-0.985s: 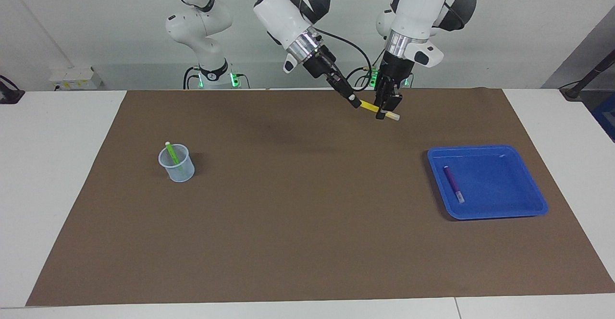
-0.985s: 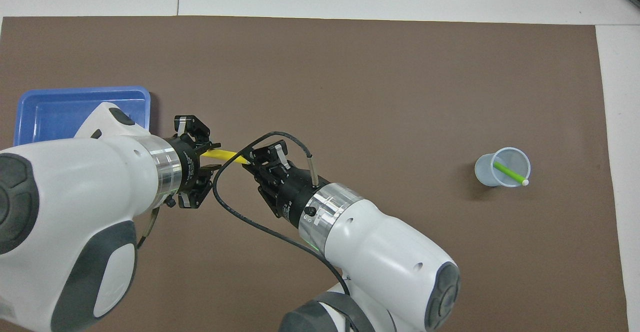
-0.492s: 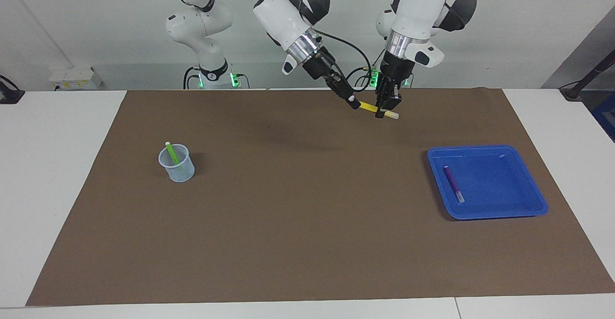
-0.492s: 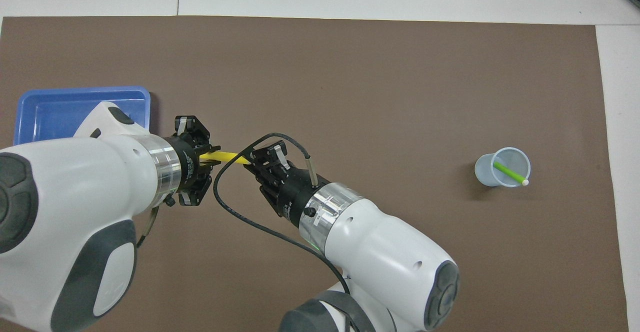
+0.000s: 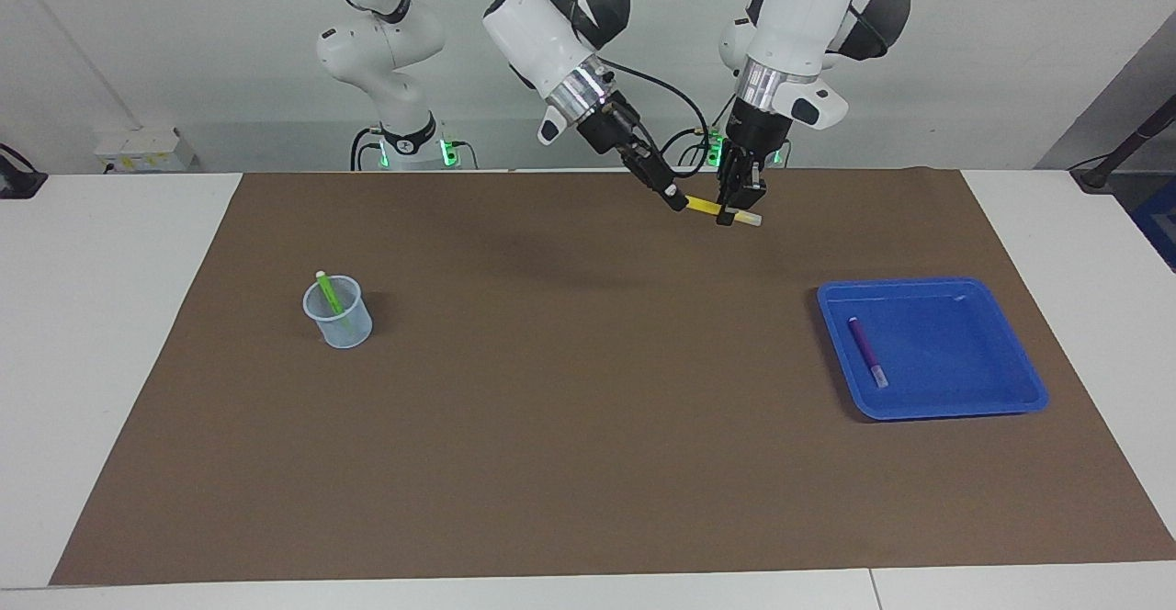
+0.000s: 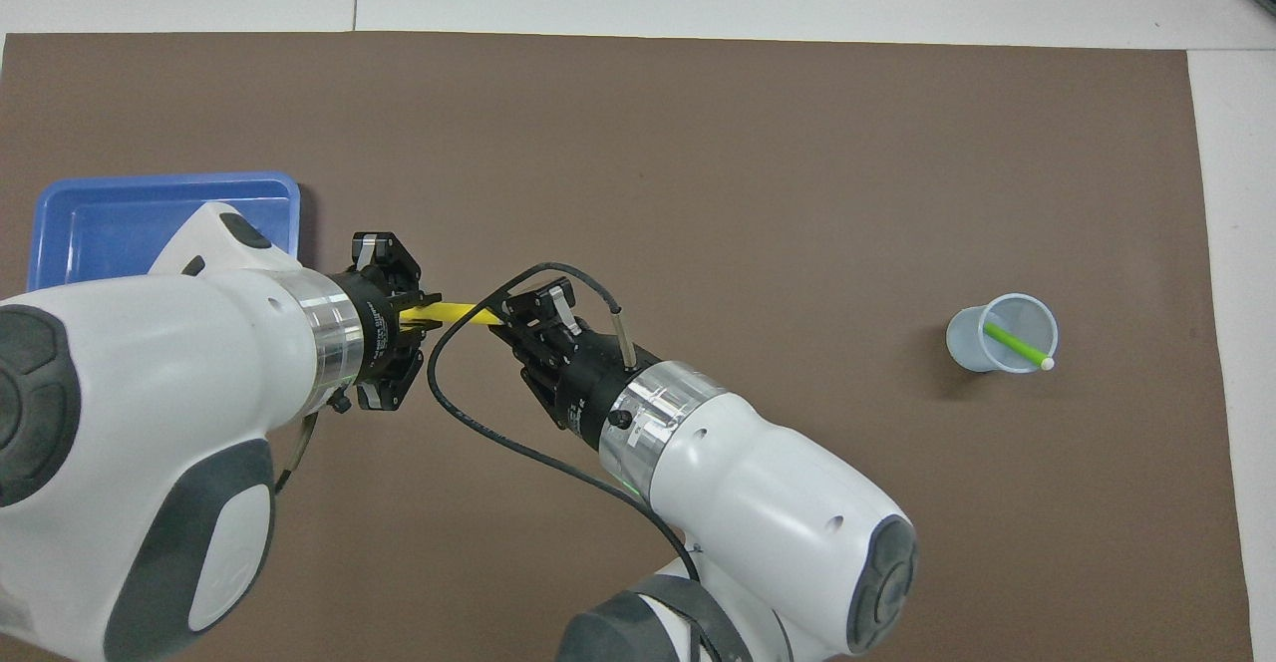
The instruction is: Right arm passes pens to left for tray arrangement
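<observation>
Reading any brand or label on the pens or containers is not possible here: no writing on them can be made out. Three pens show in all. The yellow pen (image 5: 709,207) hangs in the air over the brown mat (image 5: 588,463), over the part of the mat toward the left arm's end, and is gripped at both ends: the right gripper (image 5: 676,200) is closed on its yellow end, and the left gripper (image 5: 736,212) is clamped on it near its whitish tip, which juts out past the fingers. A loose black cable (image 6: 469,423) loops from the right arm's wrist and hangs between the two wrists in the overhead view. The purple pen (image 5: 866,351) lies flat in the blue tray (image 5: 1001,316), close to the tray's wall that faces the middle of the mat; the tray sits on the mat toward the left arm's end of the table. The green pen (image 5: 328,295) stands tilted in one translucent cup (image 5: 344,327), toward the right arm's end, well apart from the tray. In the overhead view the left arm's wrist covers part of the tray. One tray, one cup, two arms.
</observation>
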`<state>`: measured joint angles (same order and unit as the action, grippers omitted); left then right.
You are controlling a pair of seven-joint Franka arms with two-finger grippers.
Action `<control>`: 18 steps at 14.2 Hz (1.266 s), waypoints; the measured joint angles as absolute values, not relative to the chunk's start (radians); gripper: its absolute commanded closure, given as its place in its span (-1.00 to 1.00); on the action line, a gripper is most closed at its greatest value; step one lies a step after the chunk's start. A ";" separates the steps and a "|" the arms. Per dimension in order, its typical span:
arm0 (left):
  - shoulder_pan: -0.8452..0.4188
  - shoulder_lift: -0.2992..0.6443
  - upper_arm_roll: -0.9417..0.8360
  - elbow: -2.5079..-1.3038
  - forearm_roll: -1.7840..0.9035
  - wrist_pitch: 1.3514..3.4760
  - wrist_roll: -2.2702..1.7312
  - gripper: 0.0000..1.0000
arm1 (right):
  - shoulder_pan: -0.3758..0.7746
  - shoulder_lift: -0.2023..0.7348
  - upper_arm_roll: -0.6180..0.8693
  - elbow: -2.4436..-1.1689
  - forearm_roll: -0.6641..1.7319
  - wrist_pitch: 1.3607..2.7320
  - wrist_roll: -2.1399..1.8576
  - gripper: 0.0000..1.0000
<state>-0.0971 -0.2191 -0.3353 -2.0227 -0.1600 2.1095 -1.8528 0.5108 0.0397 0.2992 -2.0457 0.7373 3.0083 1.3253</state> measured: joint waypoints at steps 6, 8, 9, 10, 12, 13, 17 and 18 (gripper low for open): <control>-0.097 -0.219 -0.336 -2.023 -0.160 2.108 -1.853 1.00 | 0.506 0.040 0.299 -2.044 0.737 3.009 1.325 -1.00; -0.097 -0.219 -0.336 -2.024 -0.160 2.108 -1.853 1.00 | 0.503 0.040 0.299 -2.042 0.737 3.002 1.325 -1.00; -0.097 -0.219 -0.336 -2.024 -0.160 2.108 -1.853 1.00 | 0.501 0.039 0.297 -2.041 0.737 2.976 1.312 -1.00; -0.097 -0.219 -0.336 -2.024 -0.160 2.108 -1.853 1.00 | 0.488 0.036 0.296 -2.039 0.737 2.929 1.265 -1.00; -0.097 -0.219 -0.336 -2.024 -0.160 2.108 -1.853 1.00 | 0.424 0.018 0.293 -2.032 0.736 2.770 1.082 -1.00; -0.097 -0.219 -0.336 -2.024 -0.160 2.108 -1.853 1.00 | 0.378 0.005 0.292 -2.027 0.736 2.674 0.972 -1.00; -0.097 -0.219 -0.336 -2.024 -0.160 2.107 -1.845 1.00 | 0.246 -0.030 0.286 -2.022 0.655 2.409 0.669 -1.00; -0.097 -0.219 -0.335 -2.026 -0.160 2.106 -1.834 1.00 | 0.220 -0.034 0.285 -2.022 0.576 2.345 0.615 -1.00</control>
<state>-0.0972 -0.2187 -0.3353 -2.0256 -0.1601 2.1062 -1.8341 0.2197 -0.0338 0.2854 -2.0219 0.5759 2.3454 0.6154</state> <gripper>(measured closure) 0.824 0.000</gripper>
